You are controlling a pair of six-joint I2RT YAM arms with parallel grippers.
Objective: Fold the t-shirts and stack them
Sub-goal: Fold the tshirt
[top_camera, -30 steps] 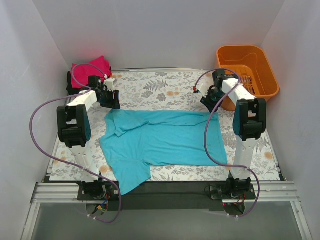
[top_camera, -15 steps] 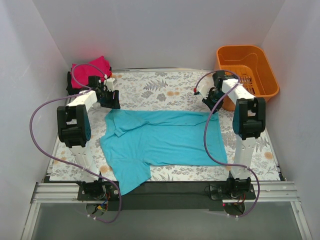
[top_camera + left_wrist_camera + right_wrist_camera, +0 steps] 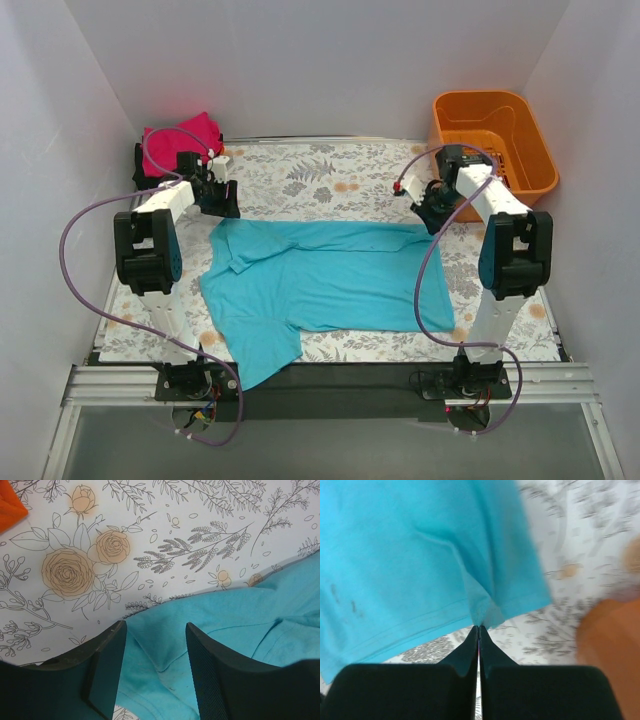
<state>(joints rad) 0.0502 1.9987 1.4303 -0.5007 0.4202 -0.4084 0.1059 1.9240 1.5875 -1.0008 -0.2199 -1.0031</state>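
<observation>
The teal t-shirt (image 3: 320, 280) lies flat beside the orange basket (image 3: 470, 125), and its long axis runs away from the basket. The right gripper (image 3: 479, 627) is clenched on the hem corner nearest the basket. The left gripper (image 3: 156, 627) hangs released over the shirt's farthest corner.

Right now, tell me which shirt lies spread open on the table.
The teal shirt, open across the middle of the table. The pink shirt sits in a compact pile at the far left corner.
</observation>
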